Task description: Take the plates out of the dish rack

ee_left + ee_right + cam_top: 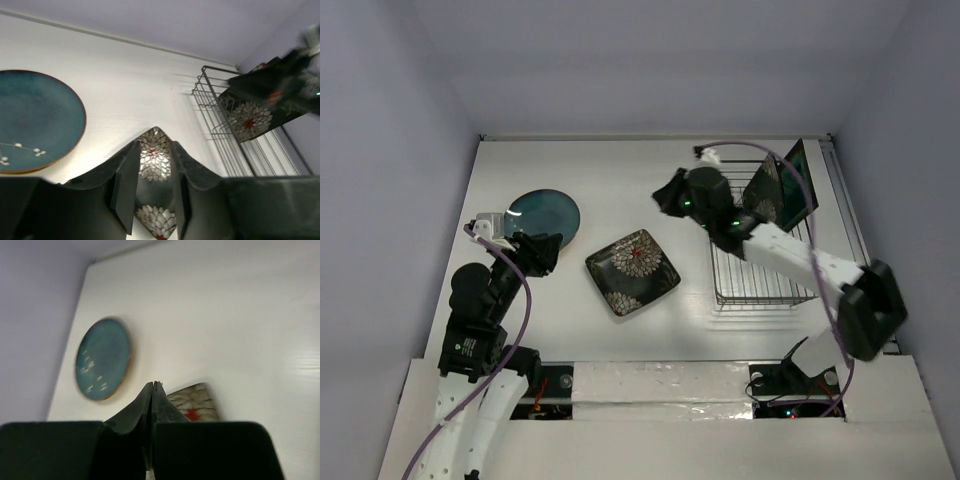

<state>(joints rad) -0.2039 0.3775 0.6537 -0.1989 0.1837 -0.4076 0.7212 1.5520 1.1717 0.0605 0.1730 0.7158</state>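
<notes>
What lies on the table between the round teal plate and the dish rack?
A dark square flowered plate, lying flat; the top external view shows it clearly.

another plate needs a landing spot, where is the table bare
Bare: the far strip between the round teal plate and the right gripper, and the strip between the flowered square plate and the near edge. Crowded: around the dish rack.

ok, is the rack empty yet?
No: the top view shows a flowered plate and a teal plate standing on edge in the rack.
</notes>
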